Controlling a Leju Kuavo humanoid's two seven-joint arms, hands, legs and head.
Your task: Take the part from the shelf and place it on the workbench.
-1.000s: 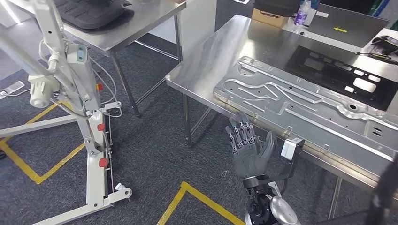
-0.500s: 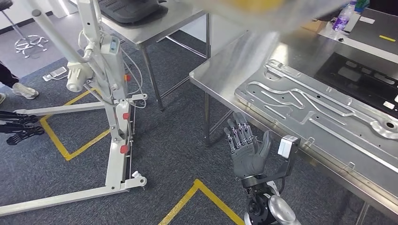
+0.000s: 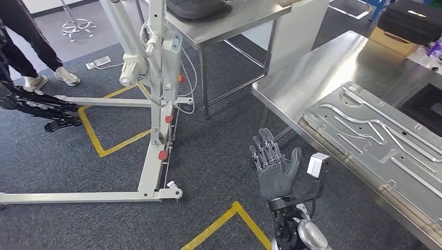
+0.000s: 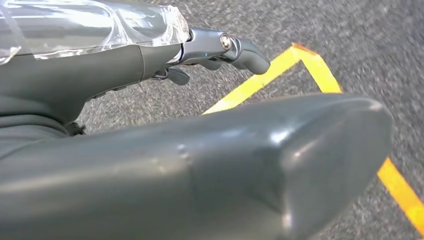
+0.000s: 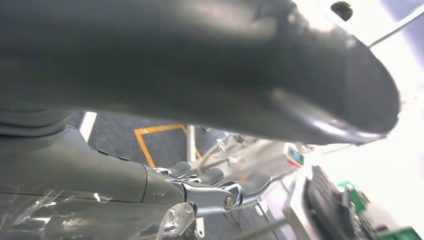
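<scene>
Right hand raised and empty beside the workbench, metal part lying flat on the bench.
In the head view the right hand (image 3: 273,167) stands upright over the grey carpet, palm to the camera, its fingers (image 3: 265,151) straight and a little apart, holding nothing. It is near the front edge of the steel workbench (image 3: 307,73) but apart from it. The large pressed metal part (image 3: 375,140) lies flat on the workbench, near this edge. The left hand (image 4: 150,150) is above the floor and a yellow tape line (image 4: 280,70); its fingers (image 4: 240,50) reach out, with nothing in them. A white wheeled stand (image 3: 156,104) is on the left, and a person's legs (image 3: 26,41) behind it.
</scene>
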